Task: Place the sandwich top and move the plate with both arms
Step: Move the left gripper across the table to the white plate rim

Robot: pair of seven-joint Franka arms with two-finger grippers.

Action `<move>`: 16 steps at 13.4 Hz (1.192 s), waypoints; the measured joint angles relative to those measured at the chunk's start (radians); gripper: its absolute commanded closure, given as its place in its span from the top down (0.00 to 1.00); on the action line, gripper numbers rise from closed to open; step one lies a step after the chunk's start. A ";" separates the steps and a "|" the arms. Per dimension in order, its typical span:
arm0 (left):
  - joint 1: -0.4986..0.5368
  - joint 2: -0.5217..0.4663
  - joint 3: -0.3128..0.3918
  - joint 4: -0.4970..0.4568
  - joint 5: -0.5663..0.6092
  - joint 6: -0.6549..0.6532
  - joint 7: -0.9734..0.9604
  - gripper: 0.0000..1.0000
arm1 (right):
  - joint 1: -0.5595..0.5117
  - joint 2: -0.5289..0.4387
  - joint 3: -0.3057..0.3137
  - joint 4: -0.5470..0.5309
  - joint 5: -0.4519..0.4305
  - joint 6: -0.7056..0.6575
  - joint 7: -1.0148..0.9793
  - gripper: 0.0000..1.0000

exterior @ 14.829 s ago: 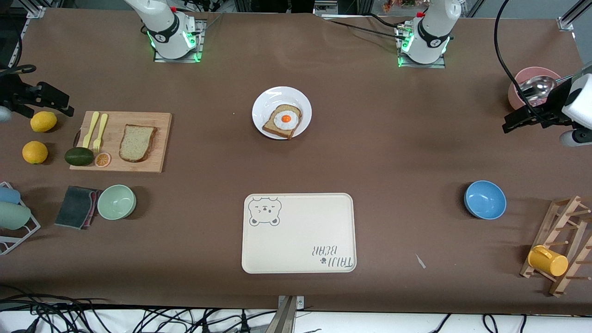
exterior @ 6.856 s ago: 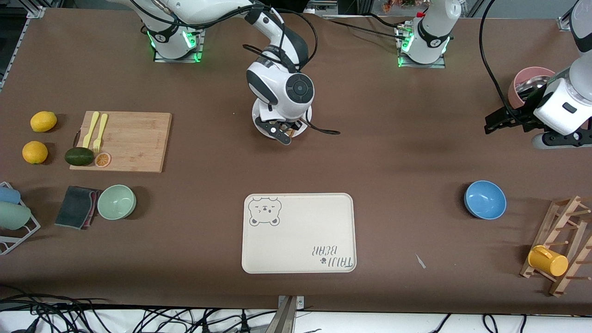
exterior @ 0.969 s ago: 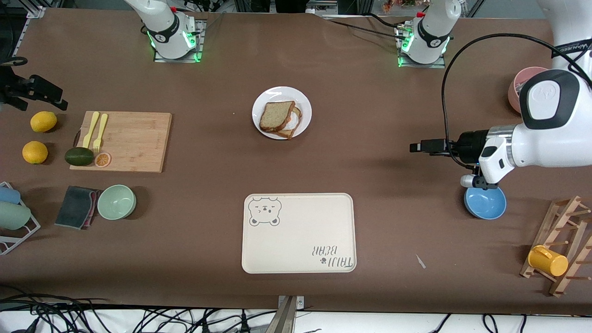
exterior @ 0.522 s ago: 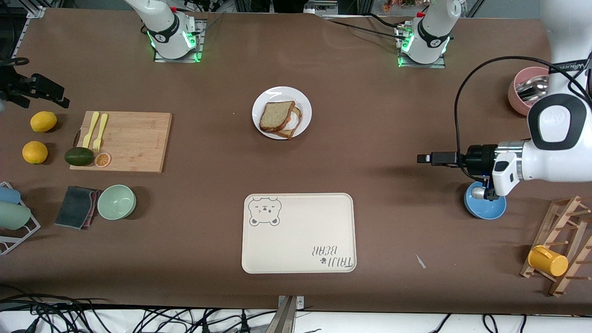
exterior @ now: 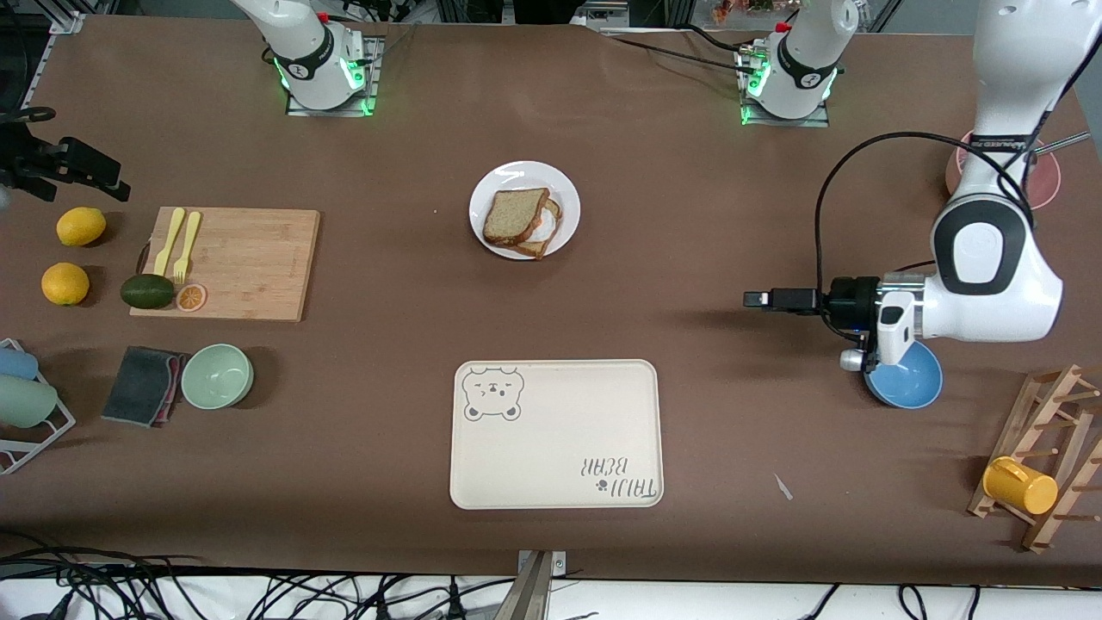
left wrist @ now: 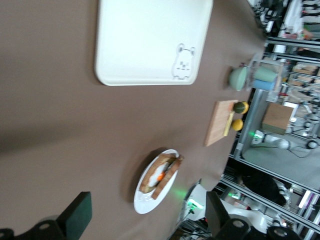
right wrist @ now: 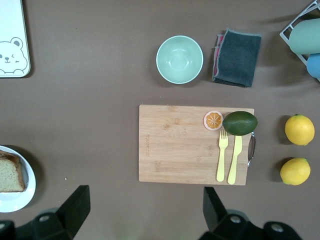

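Since half a second ago the left gripper [exterior: 756, 299] has slid a little toward the table's middle, and the arm's elbow has swung in between the pink and blue bowls [exterior: 908, 379]; plate and bread are unmoved.

Sandwich top [exterior: 515, 214]: lies on the egg toast on the plate [exterior: 524, 176], slightly offset so the lower slice's crust and a bit of egg white show at its 4 o'clock edge. In the left wrist view the stack [left wrist: 161, 174] shows the orange yolk between the slices.

Plate: at table centre, at 12 o'clock of the cream bear tray [exterior: 556, 434] and well apart from it.

Left gripper: hangs over bare tabletop between the plate and the blue bowl, pointing slantwise down toward the right arm's end. Fingers [left wrist: 75, 217] stand wide apart, nothing between them.

Right gripper [exterior: 73, 168]: waits over the table edge at the right arm's end, at about 12 o'clock of the upper lemon [exterior: 81, 226]. Fingers [right wrist: 76, 202] spread wide, empty. Its wrist camera looks down on the cutting board [right wrist: 175, 145], bare where not taken by the avocado [right wrist: 240, 123], orange slice and yellow cutlery.
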 measured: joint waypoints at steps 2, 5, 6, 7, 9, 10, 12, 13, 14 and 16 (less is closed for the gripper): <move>-0.026 -0.001 -0.001 -0.023 -0.047 0.005 0.050 1.00 | 0.000 0.000 0.000 0.000 0.000 0.000 0.000 1.00; -0.068 -0.002 -0.003 -0.071 -0.050 0.014 0.104 1.00 | 0.000 0.000 0.000 0.000 0.000 -0.002 0.000 1.00; -0.084 -0.002 -0.003 -0.102 -0.050 0.030 0.143 1.00 | 0.000 0.000 0.000 0.000 0.000 -0.002 0.000 1.00; -0.096 -0.002 -0.004 -0.131 -0.051 0.044 0.175 1.00 | 0.000 0.000 0.000 0.000 0.000 -0.002 0.000 1.00; -0.107 -0.002 -0.004 -0.170 -0.053 0.055 0.212 1.00 | 0.000 0.000 0.000 0.000 0.000 -0.002 0.000 1.00; -0.119 -0.002 -0.005 -0.181 -0.070 0.066 0.218 1.00 | 0.000 0.001 0.000 0.000 0.000 -0.002 0.000 1.00; -0.165 -0.003 -0.005 -0.207 -0.132 0.101 0.235 1.00 | 0.000 0.001 0.000 0.000 0.000 -0.002 0.000 1.00; -0.188 -0.002 -0.006 -0.222 -0.165 0.113 0.252 1.00 | 0.000 0.001 0.000 0.000 0.000 -0.002 0.000 1.00; -0.207 -0.001 -0.006 -0.240 -0.206 0.117 0.280 1.00 | 0.000 0.001 -0.001 0.000 0.000 -0.003 0.000 1.00; -0.241 0.004 -0.007 -0.271 -0.259 0.125 0.321 1.00 | -0.001 0.001 -0.001 0.000 0.000 -0.003 0.000 1.00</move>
